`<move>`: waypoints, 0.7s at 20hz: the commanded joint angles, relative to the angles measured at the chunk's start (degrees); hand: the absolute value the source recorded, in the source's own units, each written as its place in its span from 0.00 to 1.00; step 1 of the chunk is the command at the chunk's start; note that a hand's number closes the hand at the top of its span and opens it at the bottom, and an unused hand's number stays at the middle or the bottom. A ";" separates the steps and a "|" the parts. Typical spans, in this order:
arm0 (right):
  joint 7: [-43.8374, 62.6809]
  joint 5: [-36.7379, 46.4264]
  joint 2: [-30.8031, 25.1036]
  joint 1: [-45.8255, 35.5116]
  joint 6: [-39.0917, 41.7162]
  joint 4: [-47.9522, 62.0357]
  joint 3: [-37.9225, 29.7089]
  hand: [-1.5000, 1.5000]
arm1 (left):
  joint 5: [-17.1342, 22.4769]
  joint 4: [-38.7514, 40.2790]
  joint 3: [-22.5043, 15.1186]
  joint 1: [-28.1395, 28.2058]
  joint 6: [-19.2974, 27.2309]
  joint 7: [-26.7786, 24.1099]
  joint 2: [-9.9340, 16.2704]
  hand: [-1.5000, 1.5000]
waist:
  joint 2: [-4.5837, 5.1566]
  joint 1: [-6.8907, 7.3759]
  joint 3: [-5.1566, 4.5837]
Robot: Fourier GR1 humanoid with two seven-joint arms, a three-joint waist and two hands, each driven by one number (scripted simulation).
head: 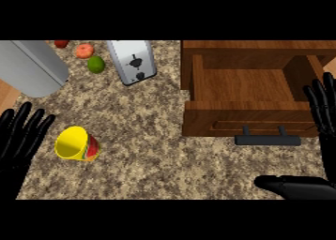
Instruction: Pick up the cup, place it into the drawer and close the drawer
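down at the lower left, the left hand (pixel 18 133) rests open with its fingers straight and spread, just beside the cup (pixel 76 144) but not touching it. over at the right edge, the right hand (pixel 328 115) is also wide open, fingers straight and pointing up alongside the drawer (pixel 248 101), its thumb jutting left low in the view.

outward from the hands, the surface (pixel 143 136) is a speckled brown and beige stone top, with strips of wooden floor showing at its far left. the cup stands upright, yellow with red and green bands, its mouth facing up. the wooden drawer stands pulled open, a dark handle (pixel 267 139) on its front. farther back sit a toaster (pixel 133 61), a grey cylinder (pixel 28 65) and some fruit (pixel 96 64).
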 commanded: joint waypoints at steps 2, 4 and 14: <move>0.96 -0.33 -1.10 -0.72 1.21 0.95 -1.34 0.00 | 11.73 3.92 6.99 1.39 -6.06 3.16 4.57 0.00 | -0.03 -0.23 0.01; 4.57 1.51 -0.71 -5.67 0.31 1.61 0.71 0.00 | 7.59 9.86 5.95 1.16 -8.74 -2.47 2.05 0.00 | 0.01 -0.20 -0.01; -4.19 2.14 0.53 -4.27 1.22 8.50 -0.83 0.00 | -4.65 27.78 11.69 -1.85 -10.36 -12.35 2.70 0.00 | 0.09 -0.34 0.00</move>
